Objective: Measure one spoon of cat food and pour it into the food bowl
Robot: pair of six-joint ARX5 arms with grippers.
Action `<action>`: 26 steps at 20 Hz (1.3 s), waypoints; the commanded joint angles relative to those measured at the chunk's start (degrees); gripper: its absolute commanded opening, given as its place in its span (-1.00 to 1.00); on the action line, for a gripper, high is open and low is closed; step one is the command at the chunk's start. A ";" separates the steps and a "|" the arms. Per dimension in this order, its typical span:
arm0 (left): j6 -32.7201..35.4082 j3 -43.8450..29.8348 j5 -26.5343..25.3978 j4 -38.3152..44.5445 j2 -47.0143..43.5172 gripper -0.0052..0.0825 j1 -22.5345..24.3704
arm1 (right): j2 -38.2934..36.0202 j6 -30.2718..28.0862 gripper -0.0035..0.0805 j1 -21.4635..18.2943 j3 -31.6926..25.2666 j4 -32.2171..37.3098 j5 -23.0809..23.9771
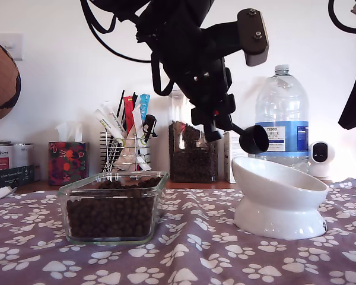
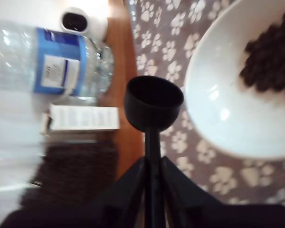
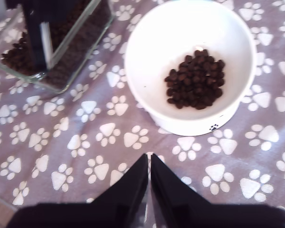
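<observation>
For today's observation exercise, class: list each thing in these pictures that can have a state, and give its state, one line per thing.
spoon: empty, held by its handle beside the bowl
my first gripper: shut on the spoon
my second gripper: shut, empty, above the cloth
food bowl: upright, holding a pile of kibble
cat food: heaped in the bowl
glass dish: uncovered, mostly full of kibble
water bottle: upright, capped

Glossy ceramic food bowl [image 1: 279, 199], matt plastic spoon [image 2: 153, 102], clear glass dish [image 1: 113, 205].
</observation>
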 commanded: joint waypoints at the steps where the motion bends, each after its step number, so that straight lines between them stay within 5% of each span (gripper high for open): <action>1: -8.76 0.35 0.17 -0.96 -3.54 -0.92 0.39 | 0.22 -0.35 -0.94 0.13 0.66 0.55 0.04; 7: -34.01 0.35 2.29 -8.81 -10.69 -0.92 3.32 | 0.22 -0.37 -0.94 0.13 0.66 0.52 0.09; 11: -47.82 0.35 10.05 -15.28 -14.03 -0.93 7.28 | 0.22 -0.37 -0.94 0.13 0.63 0.55 0.09; 19: -50.40 -3.56 13.81 -16.52 -18.97 -0.93 11.45 | 0.22 -0.39 -0.94 0.13 0.66 0.55 0.13; 26: -55.69 -24.50 13.55 2.84 -30.25 -0.93 12.68 | 0.22 -0.44 -0.94 0.13 0.63 0.50 0.13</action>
